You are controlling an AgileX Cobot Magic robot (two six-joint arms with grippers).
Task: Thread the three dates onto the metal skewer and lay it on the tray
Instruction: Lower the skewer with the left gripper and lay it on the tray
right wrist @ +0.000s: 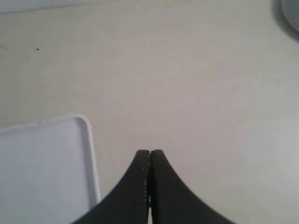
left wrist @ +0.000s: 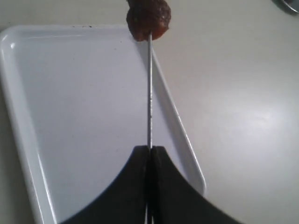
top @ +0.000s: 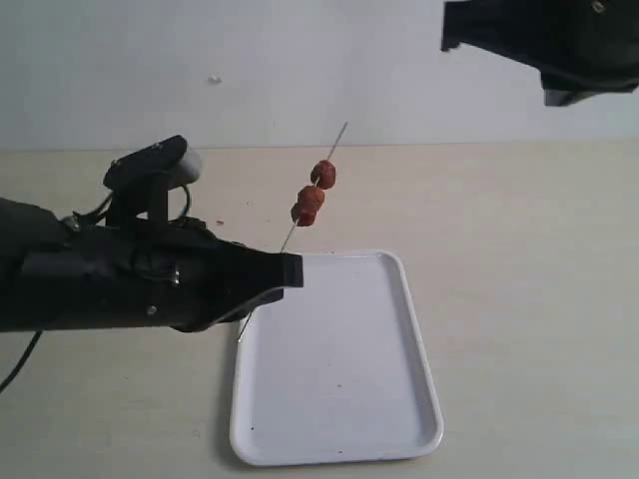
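My left gripper (left wrist: pixel 149 148) is shut on the metal skewer (left wrist: pixel 149 93), holding it up in the air above the far left corner of the white tray (top: pixel 379 399). The thin rod (top: pixel 286 239) slants up and away from the gripper (top: pixel 290 271). Three dark reddish-brown dates (top: pixel 312 196) sit threaded on it, one after another, near its far half. In the left wrist view only the nearest date (left wrist: pixel 148 19) shows. My right gripper (right wrist: pixel 150 151) is shut and holds nothing, high above the table beside a corner of the tray (right wrist: pixel 46 172).
The right arm (top: pixel 559 40) hangs at the upper right of the exterior view. The pale table (top: pixel 519 259) stretches right of the tray. A round grey object (right wrist: pixel 292 14) lies at the edge of the right wrist view.
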